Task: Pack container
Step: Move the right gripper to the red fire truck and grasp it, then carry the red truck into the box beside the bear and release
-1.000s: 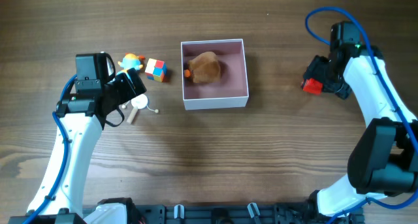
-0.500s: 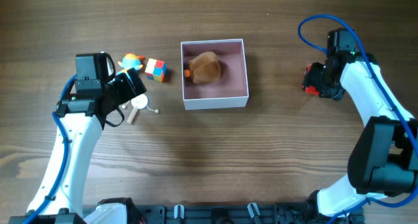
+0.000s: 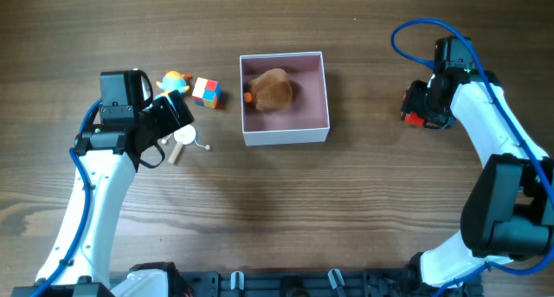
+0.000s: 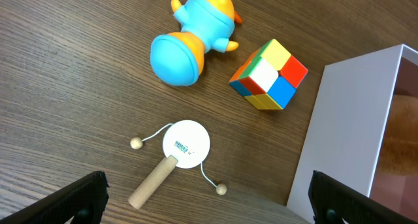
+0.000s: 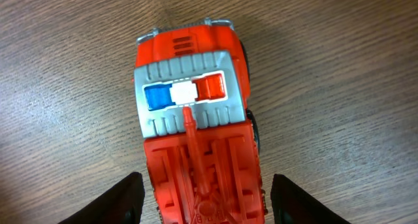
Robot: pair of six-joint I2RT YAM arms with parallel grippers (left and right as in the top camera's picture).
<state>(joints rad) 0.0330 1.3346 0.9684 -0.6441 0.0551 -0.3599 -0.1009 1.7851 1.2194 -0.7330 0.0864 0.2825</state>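
Observation:
The container (image 3: 286, 136) is a square white box with a pink inside, at the table's middle back, and a brown plush toy (image 3: 272, 89) lies in it. Its white wall shows in the left wrist view (image 4: 346, 119). A red toy fire truck (image 3: 412, 117) stands at the right. My right gripper (image 3: 424, 105) is over it. In the right wrist view the open fingers (image 5: 202, 201) straddle the truck (image 5: 192, 119) with gaps on both sides. My left gripper (image 3: 177, 115) is open (image 4: 209, 208) and empty above a wooden rattle drum (image 4: 186, 144).
A blue and orange toy figure (image 4: 192, 38) and a coloured puzzle cube (image 4: 269, 74) lie left of the container. They also show in the overhead view, the figure (image 3: 176, 79) beside the cube (image 3: 206, 92), with the drum (image 3: 183, 139) in front.
My right arm has shifted a little left and turned, bringing its gripper over the red truck. The left arm and the toys have not moved.

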